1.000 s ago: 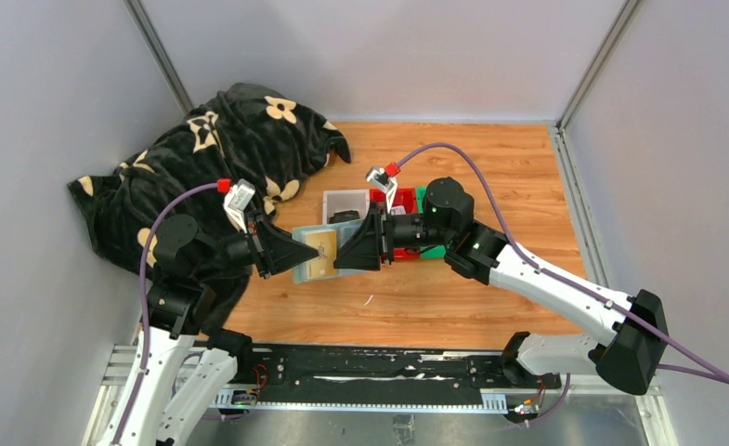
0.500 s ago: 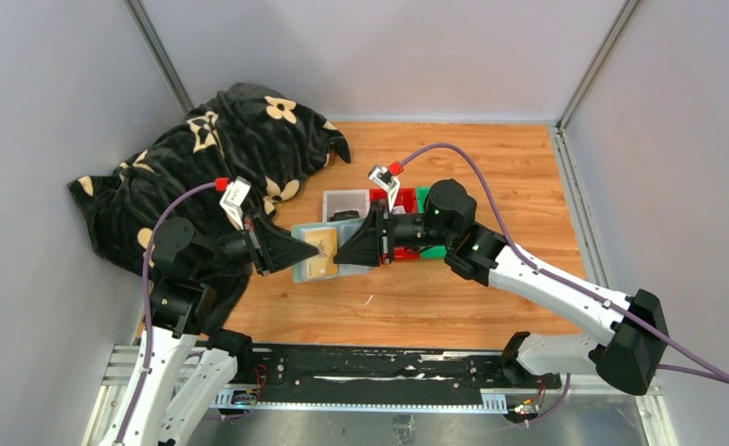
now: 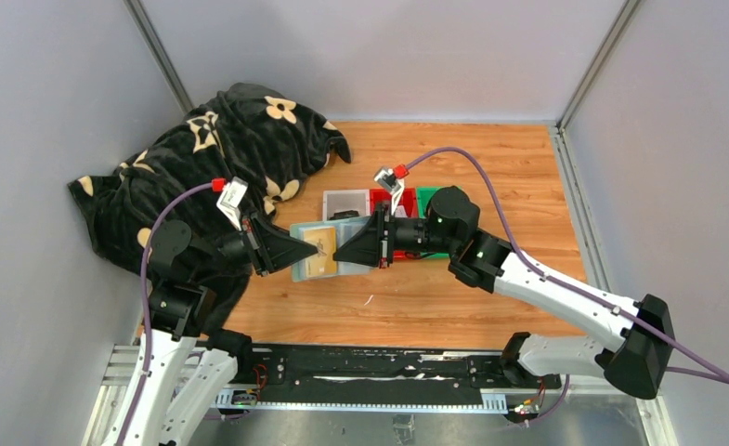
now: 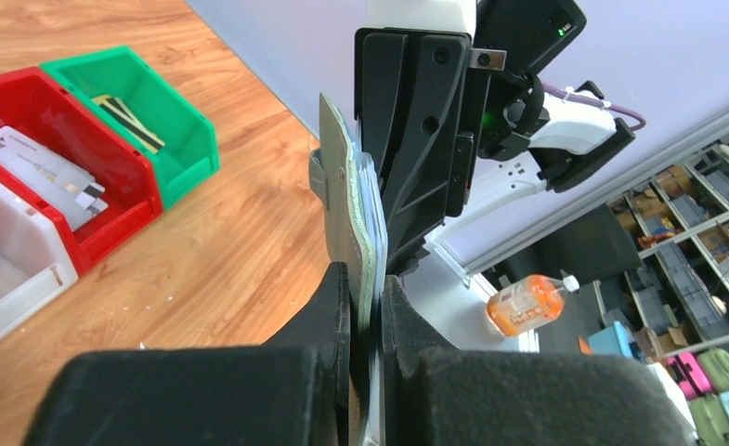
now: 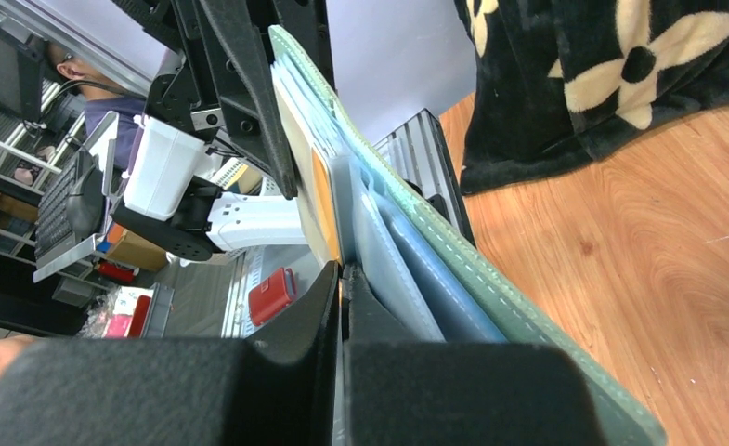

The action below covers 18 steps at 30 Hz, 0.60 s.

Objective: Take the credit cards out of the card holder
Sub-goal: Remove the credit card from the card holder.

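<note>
The sage green card holder hangs open above the table between both arms. My left gripper is shut on its edge, with the jaws pinching the leather. A gold-yellow credit card sits in the pale teal slots. My right gripper is shut on that card's edge, fingertips pressed together beside the slot layers. A silvery card lies in the red tray. Dark striped cards lie in the green tray.
White, red and green trays stand in a row just behind the grippers. A black flowered blanket is heaped at the back left, close behind the left arm. Grey walls enclose the wooden table.
The right gripper has closed from about half open onto the gold card. Both grippers and the holder barely moved.
</note>
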{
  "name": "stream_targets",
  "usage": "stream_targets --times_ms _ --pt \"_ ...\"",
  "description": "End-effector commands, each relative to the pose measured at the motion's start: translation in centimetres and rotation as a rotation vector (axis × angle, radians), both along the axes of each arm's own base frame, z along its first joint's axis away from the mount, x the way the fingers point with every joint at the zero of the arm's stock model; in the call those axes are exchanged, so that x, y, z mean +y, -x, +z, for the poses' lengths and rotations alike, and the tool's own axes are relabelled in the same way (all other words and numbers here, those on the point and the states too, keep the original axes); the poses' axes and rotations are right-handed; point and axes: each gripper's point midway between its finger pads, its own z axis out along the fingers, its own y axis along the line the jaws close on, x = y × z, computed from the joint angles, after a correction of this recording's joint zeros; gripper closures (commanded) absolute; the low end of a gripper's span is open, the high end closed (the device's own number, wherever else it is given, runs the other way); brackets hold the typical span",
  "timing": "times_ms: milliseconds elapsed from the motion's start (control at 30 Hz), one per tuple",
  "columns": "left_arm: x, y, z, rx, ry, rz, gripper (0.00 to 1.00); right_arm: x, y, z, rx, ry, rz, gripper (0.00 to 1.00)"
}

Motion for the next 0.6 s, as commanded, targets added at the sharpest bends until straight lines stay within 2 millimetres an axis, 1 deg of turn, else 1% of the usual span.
stream_targets --times_ms 0,167,267,500,567 --pt "-0.5 1.8 1.7 -0.060 0.026 -0.087 0.93 0.3 1.7 0.0 -0.015 -0.066 0.029 1.00" --pt "-0.5 1.8 1.9 -0.059 0.027 -0.090 0.92 -0.8 1.9 -0.6 -0.016 -0.074 0.013 1.00" --pt "-0.5 1.9 2.1 -0.063 0.029 -0.093 0.87 -1.3 1.8 -0.8 -0.017 -0.074 -0.002 1.00" --pt "-0.5 1.9 2.4 -0.066 0.033 -0.092 0.85 -1.4 1.7 -1.3 -0.015 -0.055 -0.015 1.00" --pt "-0.5 1.9 2.4 -0.067 0.033 -0.090 0.87 -1.3 1.6 -0.9 -0.010 -0.061 -0.016 0.99"
